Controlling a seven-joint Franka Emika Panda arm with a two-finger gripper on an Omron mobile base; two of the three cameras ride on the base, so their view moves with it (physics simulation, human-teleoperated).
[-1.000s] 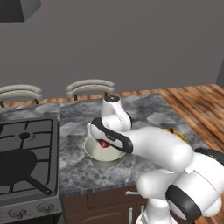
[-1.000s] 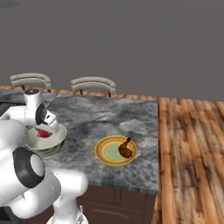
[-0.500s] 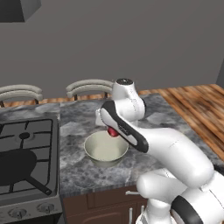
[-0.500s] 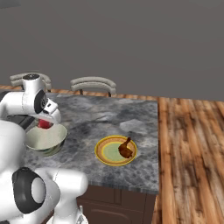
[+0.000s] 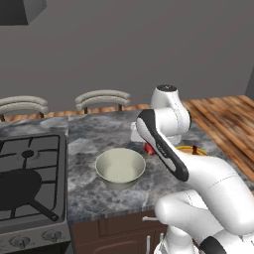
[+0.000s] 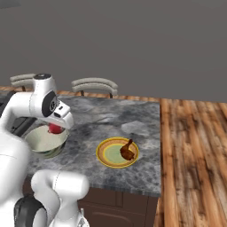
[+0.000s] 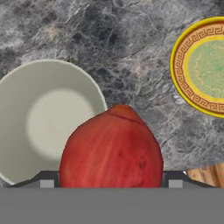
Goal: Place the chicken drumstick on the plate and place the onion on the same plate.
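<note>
onion (image 7: 111,148): red, held up off the counter (image 6: 133,115) between the two fingers of the hand (image 7: 111,183); also seen as a red patch under the wrist in the left base view (image 5: 149,148) and in the right base view (image 6: 55,128)
hand state: pinching the onion, fingers set wide on either side of it, tips barely showing at its flanks
onion vs hand: sits right in the middle of the grip, bulging out past the tips toward the counter
onion vs bowl: above the counter just beside the rim of the cream bowl (image 6: 44,141), on the side facing the plate
plate (image 6: 117,152): yellow-rimmed, near the counter's front edge, well apart from the hand; the wooden floor lies beyond the counter's end
drumstick (image 6: 127,150): already lying on the plate, on its side toward the wooden floor
step (my read): first half is done, onion is in carry toward the plate, not yet over it
risk 1: round glossy onion in a two-point pinch; a fast swing could roll it out, and it lands on bare stone or in the bowl
risk 2: release too early or too high, so it bounces or rolls off the flat plate; the rim is low
risk 3: drop on top of the drumstick, so it tips off; the free side of the plate facing the bowl looks the safer target
risk 4: low carry could clip the bowl rim with the onion; clearance cannot be told here
</note>
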